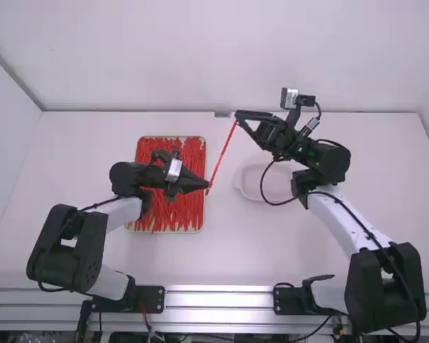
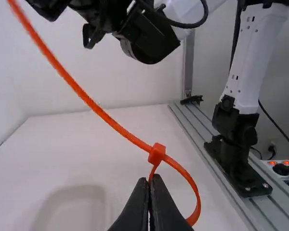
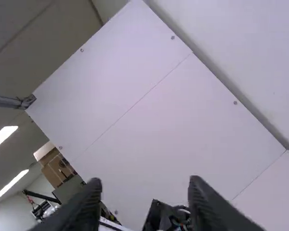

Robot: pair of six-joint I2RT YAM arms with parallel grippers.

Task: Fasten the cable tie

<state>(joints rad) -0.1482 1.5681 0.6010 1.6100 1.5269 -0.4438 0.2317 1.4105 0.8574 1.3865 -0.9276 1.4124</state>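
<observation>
Grip on my left claw is tight: it pinches the slim orange-red plastic cable tie just below its looped head, above the white table. My right claw sits fingers spread at the tie's far tail; I cannot tell whether they touch.
</observation>
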